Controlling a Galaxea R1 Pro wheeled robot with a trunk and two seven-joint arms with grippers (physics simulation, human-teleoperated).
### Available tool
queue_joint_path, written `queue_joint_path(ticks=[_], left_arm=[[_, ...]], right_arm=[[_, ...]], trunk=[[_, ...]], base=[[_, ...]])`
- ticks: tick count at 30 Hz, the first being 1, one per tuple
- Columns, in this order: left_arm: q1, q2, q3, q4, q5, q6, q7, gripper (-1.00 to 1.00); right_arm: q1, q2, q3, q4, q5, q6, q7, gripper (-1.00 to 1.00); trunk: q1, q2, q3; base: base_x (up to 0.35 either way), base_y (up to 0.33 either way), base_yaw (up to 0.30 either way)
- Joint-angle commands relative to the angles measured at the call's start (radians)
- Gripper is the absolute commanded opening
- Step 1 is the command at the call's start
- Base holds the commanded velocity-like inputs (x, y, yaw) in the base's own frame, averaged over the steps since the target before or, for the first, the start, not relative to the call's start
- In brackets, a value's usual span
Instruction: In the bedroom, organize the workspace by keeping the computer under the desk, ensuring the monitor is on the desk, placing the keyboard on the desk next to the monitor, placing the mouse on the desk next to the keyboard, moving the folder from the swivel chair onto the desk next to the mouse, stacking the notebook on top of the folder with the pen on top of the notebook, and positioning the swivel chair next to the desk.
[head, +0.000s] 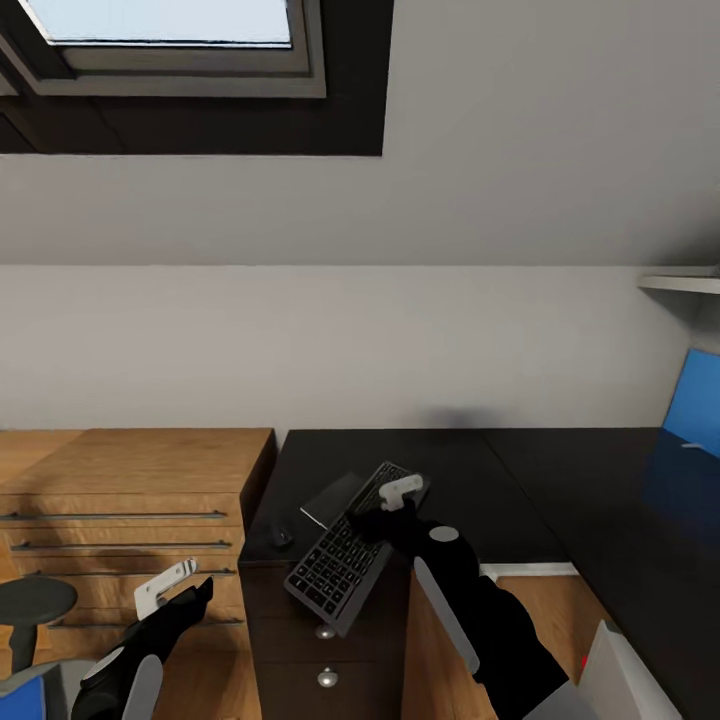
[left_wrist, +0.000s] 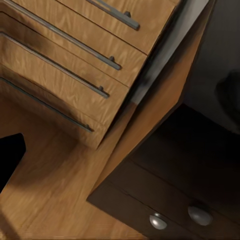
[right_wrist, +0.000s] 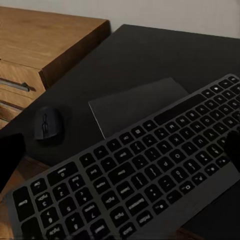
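1. The keyboard step looks to be the one in hand. The right gripper (head: 392, 503) sits at the far end of the keyboard (head: 343, 560) with its fingers wide open over it. The keyboard is tilted, its near end jutting past the front edge of the desk (head: 480, 480) above the round-knobbed drawers (head: 327, 677).
2. In the right wrist view the keyboard (right_wrist: 140, 175) partly overlies the notebook (right_wrist: 131, 104), and the mouse (right_wrist: 48, 123) lies just beside both, near the desk corner.
3. The next move, as I judge it, calls for bringing the keyboard fully onto the top and setting it flat. No monitor is in view to place it against.
4. The left gripper (head: 180, 588) hangs low in front of the wooden chest (head: 120, 500), carrying nothing; I cannot tell how wide its fingers stand.
5. The desk top is matt black and runs off to the right, where a blue panel (head: 700, 400) shows at the picture's edge. Behind is a pale wall, a sloped ceiling and a skylight (head: 160, 40). The floor is wood.
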Motion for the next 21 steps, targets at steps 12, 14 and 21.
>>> queue_joint_path(ticks=[12, 14, 21], left_arm=[[-0.001, -0.001, 0.001, -0.001, 0.011, 0.004, 0.006, 1.00], [-0.001, -0.001, 0.001, -0.001, 0.011, 0.004, 0.006, 1.00], [-0.001, -0.001, 0.001, -0.001, 0.012, 0.004, 0.006, 1.00]], right_arm=[[-0.001, 0.000, 0.000, 0.001, -0.007, 0.004, 0.002, 1.00], [-0.001, 0.000, 0.000, 0.001, -0.008, 0.004, 0.002, 1.00], [-0.001, 0.000, 0.000, 0.002, -0.008, 0.004, 0.002, 1.00]], trunk=[[-0.001, -0.001, 0.006], [-0.001, -0.001, 0.008], [-0.001, -0.001, 0.016]], base=[[-0.318, 0.113, -0.089], [-0.303, 0.182, -0.189], [-0.262, 0.225, -0.212]])
